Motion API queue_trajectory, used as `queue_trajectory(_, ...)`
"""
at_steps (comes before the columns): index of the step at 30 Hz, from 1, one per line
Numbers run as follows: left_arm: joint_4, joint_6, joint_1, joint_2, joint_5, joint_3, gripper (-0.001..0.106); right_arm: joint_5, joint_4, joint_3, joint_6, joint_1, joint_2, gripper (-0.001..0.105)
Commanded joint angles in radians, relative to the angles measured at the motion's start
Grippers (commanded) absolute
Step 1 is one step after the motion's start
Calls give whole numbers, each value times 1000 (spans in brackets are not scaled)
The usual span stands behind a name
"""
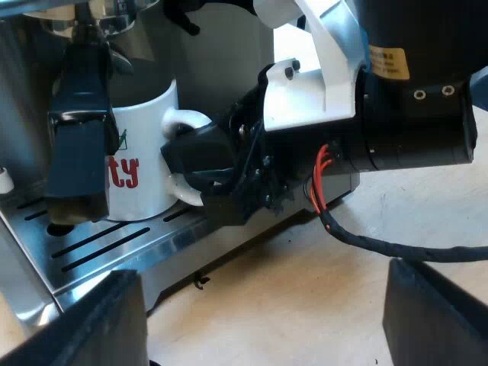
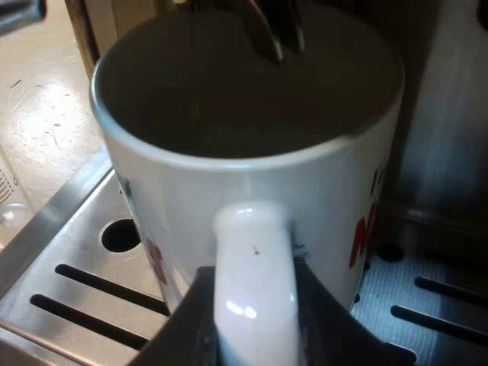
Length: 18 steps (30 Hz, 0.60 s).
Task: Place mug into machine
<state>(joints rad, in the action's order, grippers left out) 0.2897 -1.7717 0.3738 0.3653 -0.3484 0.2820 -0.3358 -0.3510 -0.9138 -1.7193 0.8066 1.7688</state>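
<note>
A white mug with red letters stands upright on the machine's slotted drip tray, under the metal holder's spout. My right gripper is at the mug's handle. In the right wrist view its black fingers press on both sides of the handle, so my right gripper is shut on it. The mug looks empty inside. The holder's dark handle sticks out from the machine over the tray, in front of the mug. My left gripper hangs open over the wooden table, a short way off the machine, with nothing between its fingers.
The espresso machine's steel front rises behind the mug. A clear measuring glass stands on the wooden table just beside the drip tray's edge. The right arm's black and white body reaches across to the mug.
</note>
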Motion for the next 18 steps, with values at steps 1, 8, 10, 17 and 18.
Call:
queue_trajectory(1,-5,3,0,-2,-7,3,66,0,-42,-22,-3,3,-14,36)
queue_trajectory(8,-5,3,0,-2,-7,3,66,0,-42,-22,-3,12,-14,54)
queue_trajectory(10,-5,3,0,-2,-7,3,66,0,-42,-22,-3,19,-18,54)
queue_trajectory(17,-5,3,0,-2,-7,3,66,-64,-27,-22,-3,89,-34,54)
queue_trajectory(18,-5,3,0,-2,-7,3,66,-82,-26,-22,-3,96,-36,54)
